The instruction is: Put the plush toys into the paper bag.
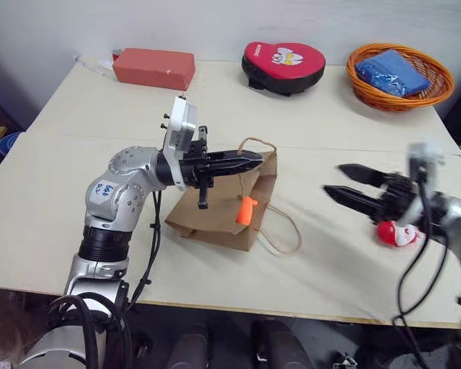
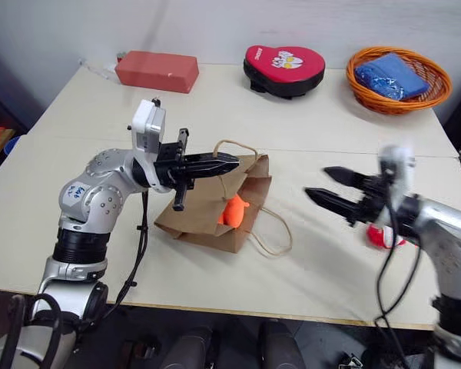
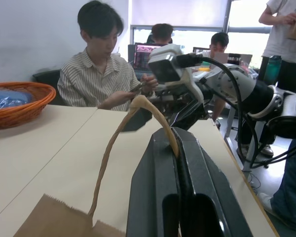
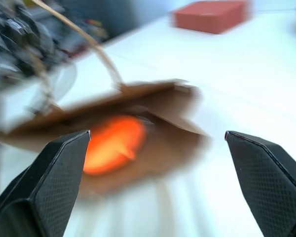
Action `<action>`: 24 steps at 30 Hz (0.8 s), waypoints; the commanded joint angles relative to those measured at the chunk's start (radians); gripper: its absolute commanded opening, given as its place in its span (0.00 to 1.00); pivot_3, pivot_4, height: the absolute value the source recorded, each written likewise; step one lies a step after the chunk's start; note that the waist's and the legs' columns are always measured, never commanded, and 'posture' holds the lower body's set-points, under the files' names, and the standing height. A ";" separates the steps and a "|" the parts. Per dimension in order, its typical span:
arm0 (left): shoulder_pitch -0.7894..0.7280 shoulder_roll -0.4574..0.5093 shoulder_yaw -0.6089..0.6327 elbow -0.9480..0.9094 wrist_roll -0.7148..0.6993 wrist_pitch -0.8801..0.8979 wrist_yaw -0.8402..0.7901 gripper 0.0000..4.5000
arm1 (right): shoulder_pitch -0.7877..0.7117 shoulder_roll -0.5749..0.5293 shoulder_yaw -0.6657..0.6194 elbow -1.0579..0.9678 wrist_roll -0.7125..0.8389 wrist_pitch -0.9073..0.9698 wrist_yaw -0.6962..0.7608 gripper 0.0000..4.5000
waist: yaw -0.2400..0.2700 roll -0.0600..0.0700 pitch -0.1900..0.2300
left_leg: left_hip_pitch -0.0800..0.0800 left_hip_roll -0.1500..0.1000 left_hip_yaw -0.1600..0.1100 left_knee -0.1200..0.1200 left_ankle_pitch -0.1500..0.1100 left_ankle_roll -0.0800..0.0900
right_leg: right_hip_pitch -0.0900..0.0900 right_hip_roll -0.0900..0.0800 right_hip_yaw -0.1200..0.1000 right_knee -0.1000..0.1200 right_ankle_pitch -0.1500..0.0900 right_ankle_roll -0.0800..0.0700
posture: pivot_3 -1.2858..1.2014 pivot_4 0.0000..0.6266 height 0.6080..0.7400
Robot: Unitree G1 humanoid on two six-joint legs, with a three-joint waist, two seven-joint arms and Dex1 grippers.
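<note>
Left eye view: left gripper (image 1: 250, 160) pinches the bag (image 1: 223, 207) handle, holding its mouth up, orange toy (image 1: 246, 211) inside. Right gripper (image 1: 352, 187) hangs spread and empty near the red toy (image 1: 396, 233) on the table; best keep the bag raised while it fetches that one.

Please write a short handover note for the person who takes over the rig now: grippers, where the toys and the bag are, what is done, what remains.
Left gripper: shut on the twisted-paper handle of the brown kraft paper bag, holding its mouth up.
Right gripper: open, empty, off to the right of the bag.
Done: the bright orange plush toy sits in the bag's mouth.
Left: the small round red-and-white plush toy lies on the table near the right gripper; pick it up and put it into the bag.
</note>
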 commanded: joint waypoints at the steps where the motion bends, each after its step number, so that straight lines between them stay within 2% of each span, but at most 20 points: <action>1: -0.008 0.002 0.006 -0.036 -0.023 0.001 -0.014 0.00 | 0.142 0.020 -0.185 0.019 -0.160 -0.360 0.027 0.99 | 0.000 0.000 0.000 | 0.000 0.000 0.000 0.000 0.000 0.000 | 0.000 0.000 0.000 0.000 0.000 0.000 | 0.52 0.24 1.00; 3: 0.001 0.009 0.001 -0.041 -0.027 0.009 -0.028 0.00 | 0.293 0.040 -0.299 0.104 -0.250 -0.561 0.051 0.99 | 0.006 0.000 0.000 | 0.000 0.000 0.001 0.000 0.000 0.000 | 0.000 0.000 0.000 0.000 0.000 0.000 | 0.52 0.24 1.00; 5: 0.016 0.023 -0.002 -0.048 -0.030 0.019 -0.046 0.00 | 0.444 0.077 -0.388 0.161 -0.274 -0.641 0.058 0.99 | 0.021 0.000 0.000 | 0.001 0.000 0.001 -0.001 0.000 0.000 | 0.000 0.000 0.000 0.000 0.000 0.000 | 0.52 0.24 1.00; 9: 0.018 0.030 -0.004 -0.035 -0.024 0.012 -0.055 0.00 | 0.613 0.122 -0.428 0.240 -0.308 -0.781 0.075 0.99 | 0.013 0.000 0.000 | 0.003 0.000 0.004 -0.001 0.000 0.000 | 0.001 0.001 0.004 -0.003 0.000 0.000 | 0.52 0.24 1.00; 11: 0.011 0.025 -0.003 -0.030 -0.023 0.010 -0.051 0.00 | 0.662 0.133 -0.428 0.264 -0.302 -0.805 0.075 0.99 | 0.003 0.000 0.000 | 0.009 0.000 0.005 -0.001 0.000 0.001 | 0.007 0.001 0.005 -0.004 0.000 0.000 | 0.52 0.24 1.00; 14: 0.000 0.016 -0.010 -0.034 -0.017 0.008 -0.046 0.00 | 0.664 0.132 -0.414 0.255 -0.260 -0.781 0.049 0.99 | -0.013 0.000 0.001 | 0.024 0.001 0.004 -0.007 -0.001 0.002 | 0.021 0.002 0.005 -0.009 0.000 0.000 | 0.52 0.24 1.00; 17: -0.008 0.011 -0.015 -0.035 -0.011 0.006 -0.043 0.00 | 0.624 0.080 -0.341 0.191 -0.234 -0.718 0.070 0.99 | -0.026 0.000 0.001 | 0.032 0.001 0.004 -0.011 -0.001 0.002 | 0.029 0.002 0.005 -0.012 0.000 0.000 | 0.52 0.24 1.00; 20: -0.017 0.006 -0.018 -0.027 -0.006 0.002 -0.041 0.00 | 0.564 -0.003 -0.239 0.164 -0.296 -0.600 0.026 0.99 | -0.030 0.000 0.001 | 0.036 0.001 0.004 -0.015 0.000 0.001 | 0.032 0.002 0.006 -0.014 0.000 0.000 | 0.52 0.24 1.00; 24: -0.023 -0.010 -0.021 -0.029 -0.004 -0.003 -0.032 0.00 | 0.438 -0.082 -0.112 0.250 -0.389 -0.505 -0.046 0.99 | -0.023 0.000 0.001 | 0.036 0.001 0.003 -0.016 0.001 -0.001 | 0.031 0.002 0.004 -0.015 0.000 0.000 | 0.52 0.24 1.00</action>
